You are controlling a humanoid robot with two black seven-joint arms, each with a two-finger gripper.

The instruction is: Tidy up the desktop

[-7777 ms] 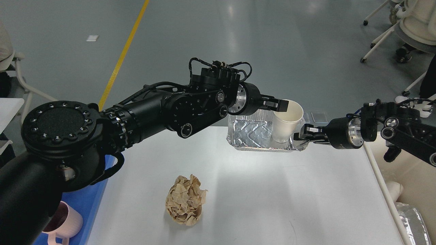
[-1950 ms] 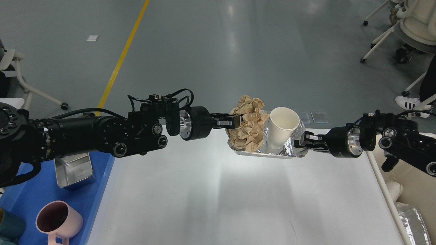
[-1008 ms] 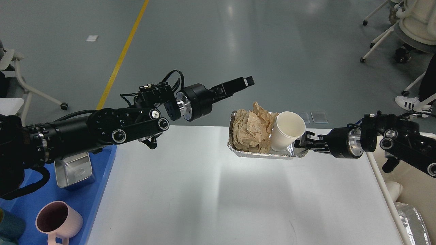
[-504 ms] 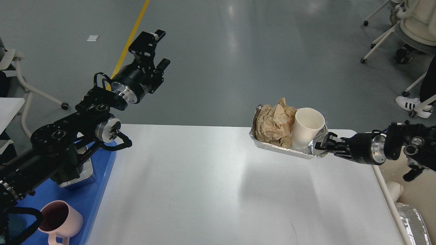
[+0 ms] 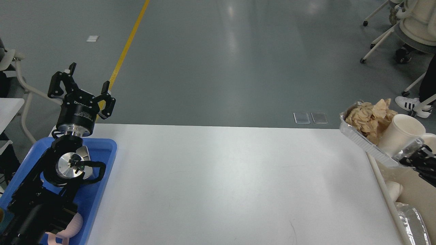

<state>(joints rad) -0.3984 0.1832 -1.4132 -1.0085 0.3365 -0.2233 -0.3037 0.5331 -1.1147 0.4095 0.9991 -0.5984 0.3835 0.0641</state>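
Note:
The white desktop (image 5: 231, 183) fills the middle of the head view. My right gripper (image 5: 410, 157) at the right edge is shut on the rim of a foil tray (image 5: 362, 139), which is tilted and held past the desktop's right edge. The tray holds a crumpled brown paper ball (image 5: 369, 117) and a white paper cup (image 5: 402, 134). My left gripper (image 5: 83, 81) is open and empty, pointing up above the far left corner, over the blue tray (image 5: 104, 160).
A cream-coloured bin (image 5: 414, 190) stands right of the desktop, with foil (image 5: 414, 221) and a white object inside. A pink mug (image 5: 73, 224) sits in the blue tray, partly hidden by my left arm. Chairs stand on the floor at the far right and far left.
My right gripper has carried the foil tray with paper ball and cup rightward, off the desktop over the bin side, tilting it. My left arm has drawn back left over the blue tray.

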